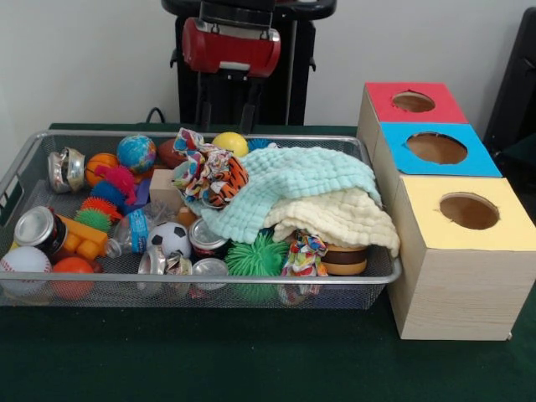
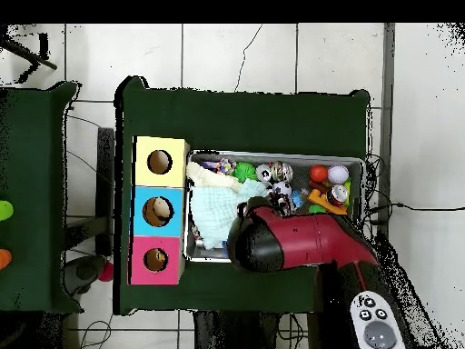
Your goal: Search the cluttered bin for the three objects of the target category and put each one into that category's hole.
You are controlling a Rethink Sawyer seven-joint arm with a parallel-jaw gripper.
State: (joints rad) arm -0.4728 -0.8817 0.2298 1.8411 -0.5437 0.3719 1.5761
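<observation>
The silver wire-mesh bin is full of clutter; it also shows in the overhead view. An orange toy with dark stripes and white lies near the bin's middle, by a colourful patterned rag. A pale tan block and other toys show. The red-topped box's hole is at the far end of the box row, and in the overhead view. My red arm hangs behind the bin's far side; in the overhead view it covers that side. The gripper is dark and unclear.
A mint cloth and a pale yellow cloth cover the bin's right half. Spiky balls, a soccer ball, cans and a baseball fill the rest. Blue-topped and yellow-topped boxes stand beside the bin.
</observation>
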